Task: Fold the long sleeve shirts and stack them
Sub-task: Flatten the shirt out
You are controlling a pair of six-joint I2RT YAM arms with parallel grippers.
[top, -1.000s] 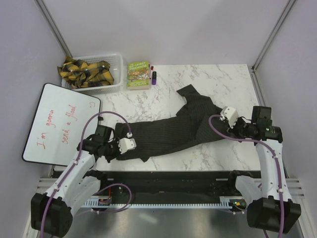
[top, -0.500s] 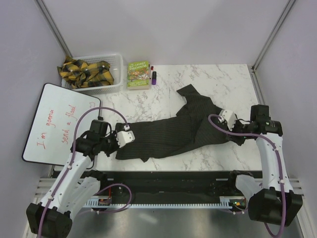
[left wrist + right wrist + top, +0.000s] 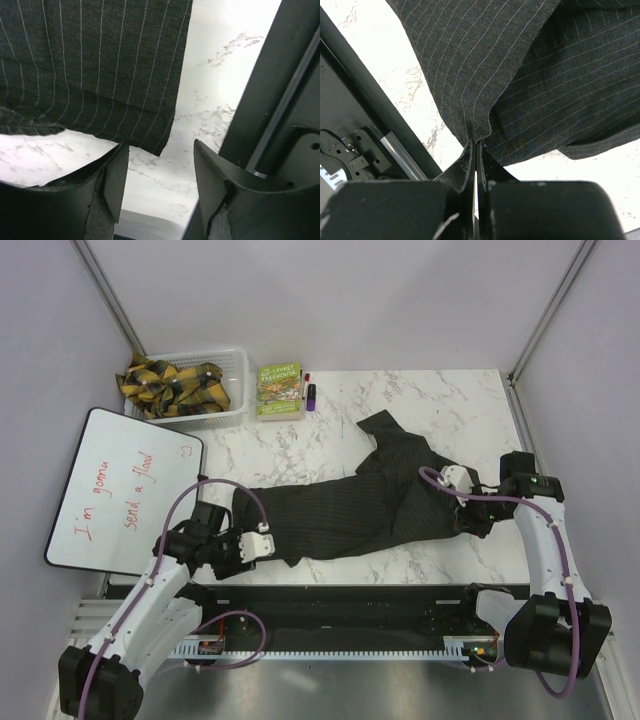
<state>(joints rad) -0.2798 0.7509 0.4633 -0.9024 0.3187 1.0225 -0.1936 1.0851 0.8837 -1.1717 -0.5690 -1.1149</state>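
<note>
Your long sleeve shirt (image 3: pixel 340 510) is dark charcoal with fine pale stripes. It lies rumpled in a long band across the marble worktop (image 3: pixel 450 400). Your left hand (image 3: pixel 161 155) stands open, with the shirt's near corner just ahead of its fingertips and not between them. Your right hand (image 3: pixel 475 150) is clamped on a pinched fold at the shirt's right end.

Even, bright overhead light up top, shadows soft. Wrist views now: marble surface (image 3: pixel 235 30) blown out white with glare, the left pincer (image 3: pixel 160 147) close in, dark and a touch blurred.
</note>
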